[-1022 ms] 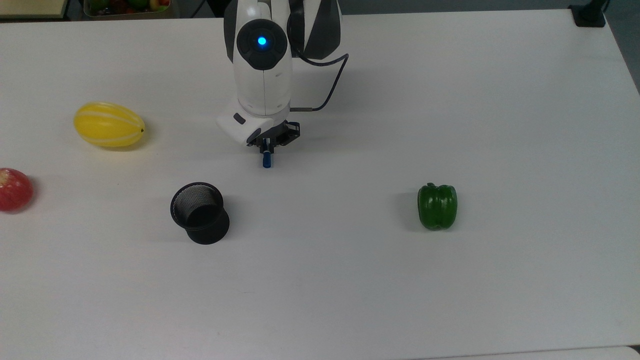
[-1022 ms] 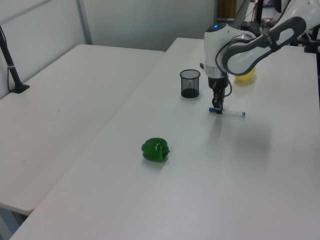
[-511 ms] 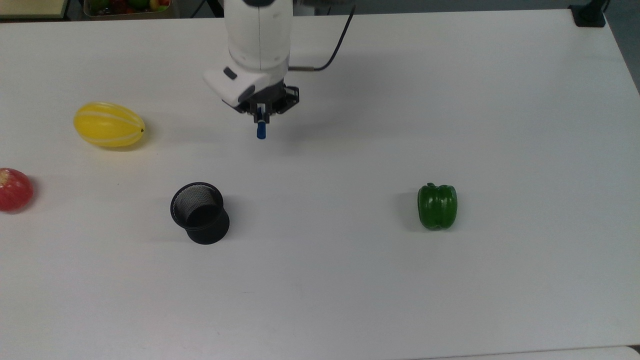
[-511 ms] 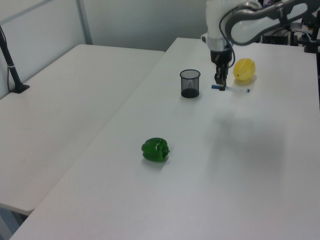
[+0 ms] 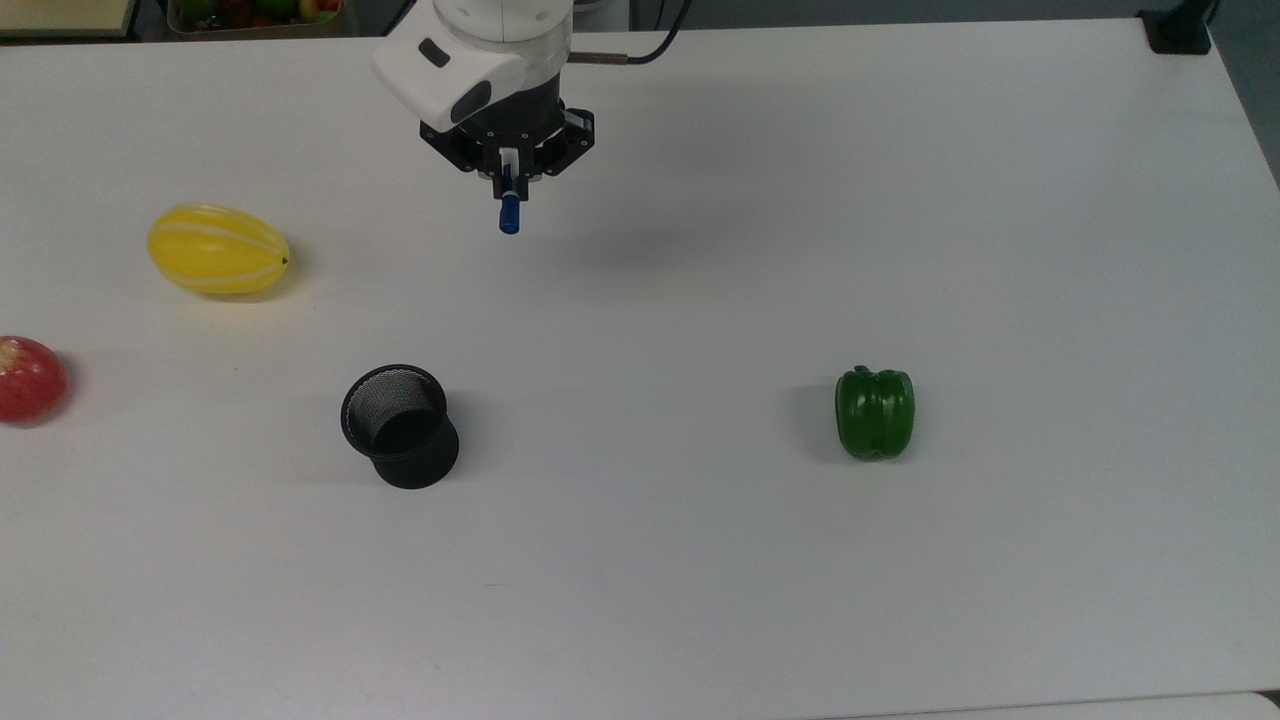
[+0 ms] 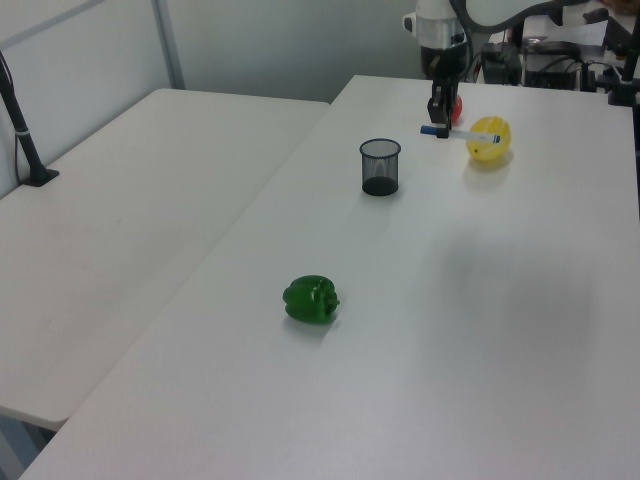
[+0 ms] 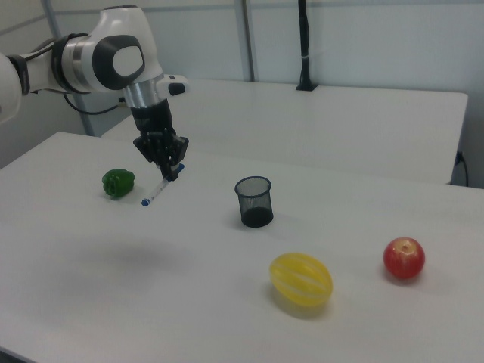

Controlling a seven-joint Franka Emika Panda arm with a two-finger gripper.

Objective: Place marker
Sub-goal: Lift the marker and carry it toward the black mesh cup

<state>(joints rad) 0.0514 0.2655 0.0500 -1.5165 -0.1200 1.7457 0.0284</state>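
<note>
My gripper (image 5: 508, 185) is shut on the marker (image 5: 510, 213), a slim white pen with a blue cap. It holds the marker near the cap end, well above the table. In the left view the marker (image 6: 462, 134) lies roughly level in the gripper (image 6: 438, 118), in front of the yellow melon (image 6: 488, 140). In the right view the marker (image 7: 155, 191) slants down to the right view's left below the gripper (image 7: 170, 168). A black mesh cup (image 5: 400, 425) stands upright on the table, apart from the gripper, nearer the top view's bottom edge.
A yellow melon (image 5: 218, 249) and a red apple (image 5: 28, 379) lie at the top view's left. A green pepper (image 5: 875, 412) sits at the top view's right. The white table (image 5: 700, 580) stretches wide around them. A second table (image 6: 120, 230) adjoins it in the left view.
The arm has risen from the table with the marker held in the gripper. In the top view it shifted toward the upper edge. Cup and fruit have stayed put.
</note>
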